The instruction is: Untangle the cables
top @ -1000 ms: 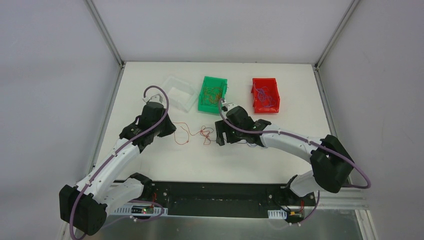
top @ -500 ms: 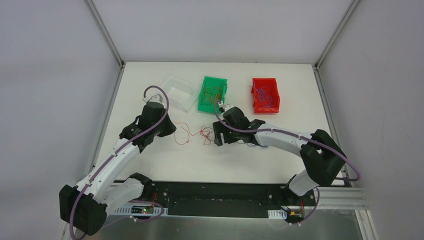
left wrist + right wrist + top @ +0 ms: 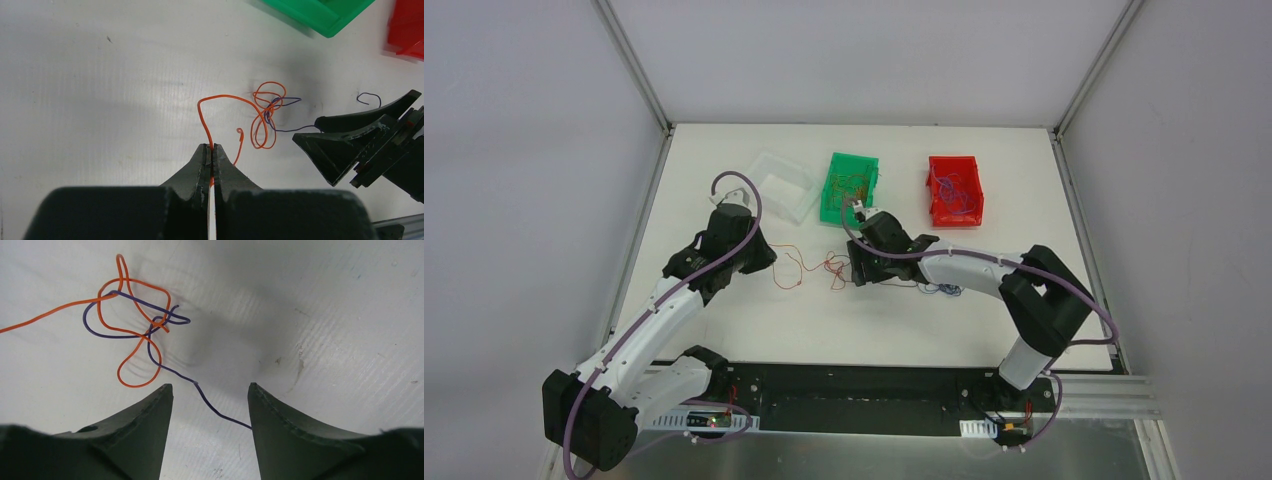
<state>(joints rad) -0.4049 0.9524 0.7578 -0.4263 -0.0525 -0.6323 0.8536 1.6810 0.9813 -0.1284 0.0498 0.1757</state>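
A thin orange cable point(image 3: 227, 97) and a dark purple cable point(image 3: 285, 131) are knotted into a small tangle point(image 3: 834, 268) on the white table between the arms. My left gripper point(image 3: 210, 147) is shut on one end of the orange cable, left of the tangle. My right gripper point(image 3: 210, 386) stands open just right of the tangle and low over the table. The purple cable point(image 3: 220, 414) runs between its fingers and disappears behind the right-hand one. The orange loops point(image 3: 131, 385) lie just ahead of the left fingertip.
At the back stand a clear tray point(image 3: 769, 165), a green bin point(image 3: 829, 200) holding orange wires, and a red bin point(image 3: 931, 190) holding purple ones. A loose bluish strand point(image 3: 939, 290) lies beside my right forearm.
My right gripper has slid left up to the tangle and its jaws have narrowed somewhat. The left arm and its hold on the orange cable are unchanged.
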